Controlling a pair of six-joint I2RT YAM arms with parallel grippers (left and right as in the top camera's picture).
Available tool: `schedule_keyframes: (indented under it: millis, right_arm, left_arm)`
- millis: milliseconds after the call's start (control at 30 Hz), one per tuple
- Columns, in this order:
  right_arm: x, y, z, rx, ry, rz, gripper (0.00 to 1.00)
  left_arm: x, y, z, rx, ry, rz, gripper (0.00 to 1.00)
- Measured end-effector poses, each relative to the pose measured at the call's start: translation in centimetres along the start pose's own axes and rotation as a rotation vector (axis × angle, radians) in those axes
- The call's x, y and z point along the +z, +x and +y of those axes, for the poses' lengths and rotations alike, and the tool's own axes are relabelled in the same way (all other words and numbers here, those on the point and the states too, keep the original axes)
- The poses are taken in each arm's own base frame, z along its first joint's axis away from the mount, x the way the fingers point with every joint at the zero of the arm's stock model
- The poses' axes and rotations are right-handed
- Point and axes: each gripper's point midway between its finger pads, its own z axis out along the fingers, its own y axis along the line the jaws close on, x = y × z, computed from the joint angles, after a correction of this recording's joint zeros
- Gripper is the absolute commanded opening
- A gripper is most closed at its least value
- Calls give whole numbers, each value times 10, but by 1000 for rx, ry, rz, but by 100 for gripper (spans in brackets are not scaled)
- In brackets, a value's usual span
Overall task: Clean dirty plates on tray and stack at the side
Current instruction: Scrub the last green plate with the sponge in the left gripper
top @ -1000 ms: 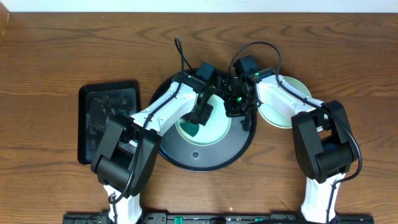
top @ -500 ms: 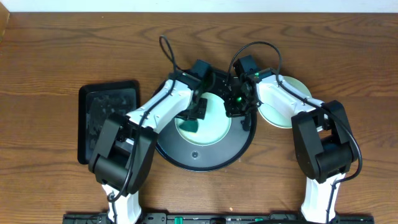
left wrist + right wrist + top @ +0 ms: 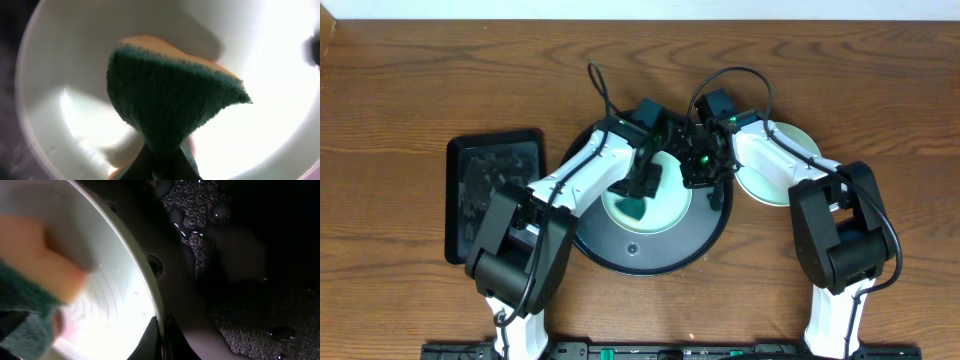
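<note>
Brown wood tabletop (image 3: 420,80): round black tray (image 3: 610,255) at centre, mint plate (image 3: 670,208) lying in it.
Left jaws closed on a teal sponge (image 3: 170,105) held over the plate's inside. Right jaws pinch that plate's right rim. Another pale plate (image 3: 767,186) lies on the tabletop just right of the tray. Rectangular black tray (image 3: 490,190) at left.

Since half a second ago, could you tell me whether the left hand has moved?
Yes: the left hand and sponge slid slightly toward the near rim of the tray.
</note>
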Motion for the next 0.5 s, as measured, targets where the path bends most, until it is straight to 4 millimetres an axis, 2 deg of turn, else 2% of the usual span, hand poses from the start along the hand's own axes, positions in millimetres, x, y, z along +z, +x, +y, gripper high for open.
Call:
schedule_keyframes:
  millis: [133,233,333,500]
  right_arm:
    - [0,0,0,0,0,0,1]
    - [0,0,0,1,0,0,2]
    - [0,0,0,1,0,0,2]
    - [0,0,0,1,0,0,2]
  left_arm:
    - [-1,-28,-11,8,40,-115,7]
    - [-4,-47,-10,-40,30,-199,7]
    - [-6,-58,-2,-126,-12,-249,7]
    - [-12,-68,23,-302,-130,-326,7]
